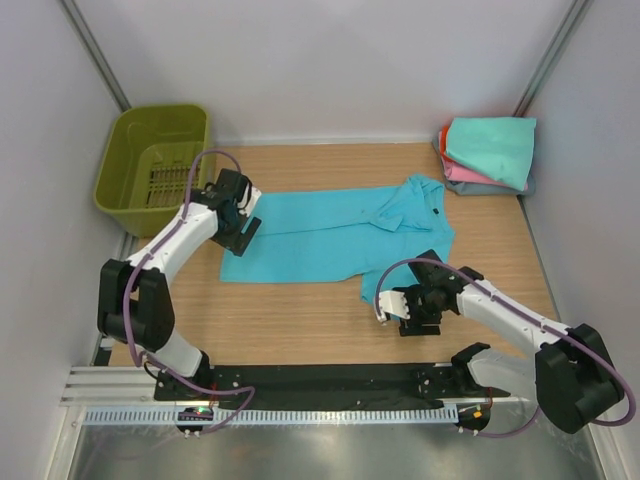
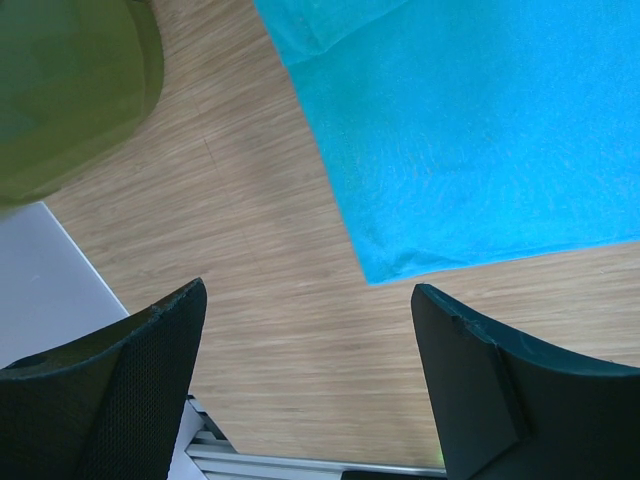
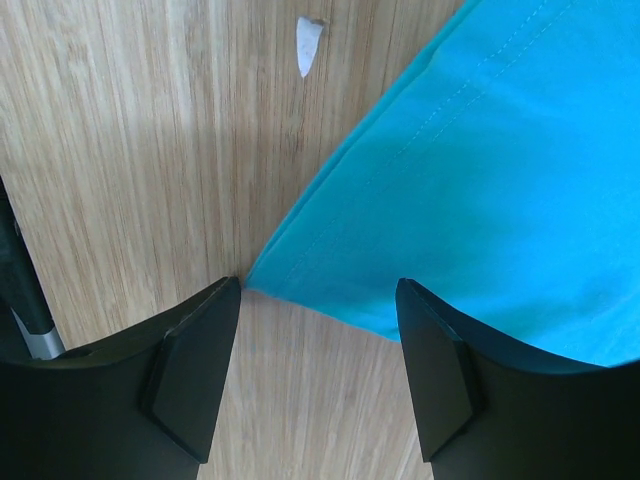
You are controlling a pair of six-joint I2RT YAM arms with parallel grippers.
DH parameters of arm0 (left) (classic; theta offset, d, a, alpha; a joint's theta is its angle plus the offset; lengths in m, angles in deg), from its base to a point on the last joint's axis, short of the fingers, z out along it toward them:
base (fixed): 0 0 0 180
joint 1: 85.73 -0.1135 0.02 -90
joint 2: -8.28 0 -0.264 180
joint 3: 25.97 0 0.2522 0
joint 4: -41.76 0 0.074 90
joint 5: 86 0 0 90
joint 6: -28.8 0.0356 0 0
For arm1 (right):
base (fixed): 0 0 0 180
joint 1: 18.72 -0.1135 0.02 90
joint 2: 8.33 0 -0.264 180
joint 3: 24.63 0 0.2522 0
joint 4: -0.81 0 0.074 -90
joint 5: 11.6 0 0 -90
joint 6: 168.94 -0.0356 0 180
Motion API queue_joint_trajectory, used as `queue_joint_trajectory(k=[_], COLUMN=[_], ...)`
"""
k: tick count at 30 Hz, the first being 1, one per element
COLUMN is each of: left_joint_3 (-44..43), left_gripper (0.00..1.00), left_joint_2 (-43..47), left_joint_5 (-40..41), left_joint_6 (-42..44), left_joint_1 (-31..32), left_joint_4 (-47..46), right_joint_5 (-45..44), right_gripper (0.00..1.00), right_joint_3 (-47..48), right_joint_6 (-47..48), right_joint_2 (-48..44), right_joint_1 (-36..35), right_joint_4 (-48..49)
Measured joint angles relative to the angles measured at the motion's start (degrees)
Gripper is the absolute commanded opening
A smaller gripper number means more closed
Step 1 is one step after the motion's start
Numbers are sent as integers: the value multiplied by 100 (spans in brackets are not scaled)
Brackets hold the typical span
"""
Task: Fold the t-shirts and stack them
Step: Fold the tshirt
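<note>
A bright turquoise-blue t-shirt (image 1: 330, 235) lies spread on the wooden table, its collar end bunched toward the right. My left gripper (image 1: 243, 228) hovers open at the shirt's left edge. In the left wrist view the left gripper (image 2: 310, 290) has only bare wood between its fingers, with the shirt's corner (image 2: 470, 150) just beyond. My right gripper (image 1: 400, 305) stands open at the shirt's near right corner. In the right wrist view that hemmed corner (image 3: 480, 180) reaches between the open fingers of the right gripper (image 3: 318, 285). Folded t-shirts (image 1: 490, 150) are stacked at the back right, mint-teal on top.
An olive-green slotted basket (image 1: 155, 160) stands at the back left, close to the left arm, and also shows in the left wrist view (image 2: 60, 90). A small white scrap (image 3: 309, 42) lies on the wood near the shirt's right corner. White walls enclose the table.
</note>
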Motion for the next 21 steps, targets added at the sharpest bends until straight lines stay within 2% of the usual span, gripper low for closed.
queue_joint_trajectory(k=[4, 6, 7, 9, 10, 11, 14, 16, 21], left_joint_3=[-2, 7, 13, 37, 66, 96, 251, 310, 313], left_gripper=[84, 84, 84, 84, 84, 84, 83, 83, 74], left_joint_2=[-63, -76, -74, -74, -74, -74, -70, -70, -120], left_joint_5=[2, 2, 2, 4, 4, 0, -90, -326, -1032], left_joint_6=[-2, -2, -7, -55, -81, -98, -197, -299, -570], left_joint_1=[0, 0, 0, -4, -17, -28, -192, -450, -1191], left_joint_4=[-4, -4, -7, -7, -7, -7, 35, 129, 444], right_joint_5=[2, 11, 22, 37, 33, 28, -33, -87, -195], right_gripper=[67, 54, 41, 28, 18, 14, 8, 7, 8], right_joint_3=[24, 28, 37, 74, 103, 129, 133, 105, 9], right_joint_6=[-20, -35, -72, -164, -229, -289, -446, -505, -619], right_joint_2=[92, 120, 153, 245, 299, 343, 350, 293, 170], right_joint_1=[-4, -7, -15, -31, -33, -33, -37, -42, -42], right_joint_4=[4, 2, 0, 2, 13, 46, 210, 315, 455])
